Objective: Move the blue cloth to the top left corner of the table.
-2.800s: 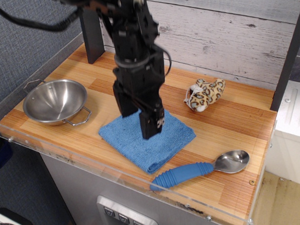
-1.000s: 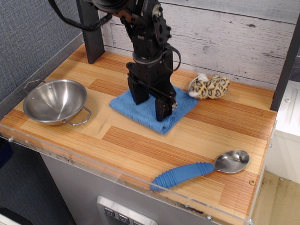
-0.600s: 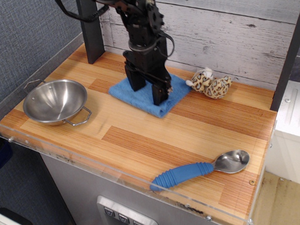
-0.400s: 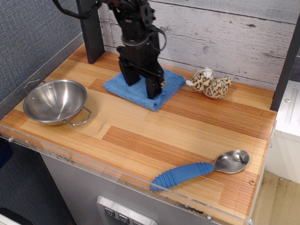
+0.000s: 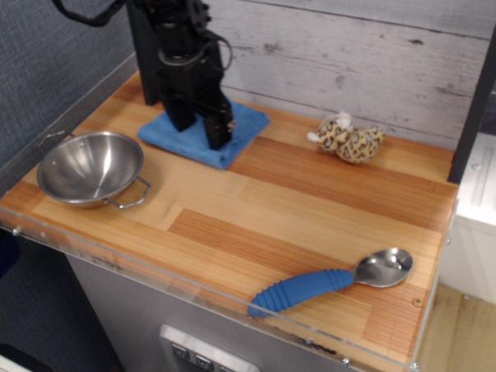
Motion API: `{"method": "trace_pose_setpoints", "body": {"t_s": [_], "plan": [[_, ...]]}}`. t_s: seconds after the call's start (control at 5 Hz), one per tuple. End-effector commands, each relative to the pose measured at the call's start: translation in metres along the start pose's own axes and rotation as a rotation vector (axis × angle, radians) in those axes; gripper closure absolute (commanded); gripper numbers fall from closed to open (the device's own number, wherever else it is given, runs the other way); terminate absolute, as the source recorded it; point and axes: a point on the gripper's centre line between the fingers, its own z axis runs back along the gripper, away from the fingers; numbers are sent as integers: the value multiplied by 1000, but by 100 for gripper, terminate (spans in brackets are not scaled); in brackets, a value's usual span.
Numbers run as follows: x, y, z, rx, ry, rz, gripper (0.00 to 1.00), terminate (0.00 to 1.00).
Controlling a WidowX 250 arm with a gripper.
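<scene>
The blue cloth (image 5: 241, 127) lies flat on the wooden table (image 5: 315, 208) at the back, left of centre, near the dark post. My black gripper (image 5: 199, 129) stands upright on the cloth with its two fingers spread and their tips pressing on the fabric. The arm hides the cloth's middle and back part. I see no fold pinched between the fingers.
A steel bowl (image 5: 89, 168) sits at the left front. A leopard plush toy (image 5: 349, 140) lies at the back right. A blue-handled spoon (image 5: 326, 282) lies at the front right by the acrylic edge. A dark post (image 5: 147, 71) stands at the back left corner.
The gripper has dragged the cloth from the table's front middle to the back and then leftward toward the post. The plush toy shifted slightly right; bowl and spoon stayed.
</scene>
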Motion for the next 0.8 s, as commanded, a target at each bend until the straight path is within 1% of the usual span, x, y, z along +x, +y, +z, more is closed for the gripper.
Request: {"method": "trace_pose_setpoints", "body": {"t_s": [0.0,0.2,0.4,0.6], "plan": [[-25,29,1,10,19,76,0,0],[-23,26,8,36,10,80,0,0],[-19,27,22,12,-20,102,0,0],[-11,28,43,32,-36,95,0,0]]}}
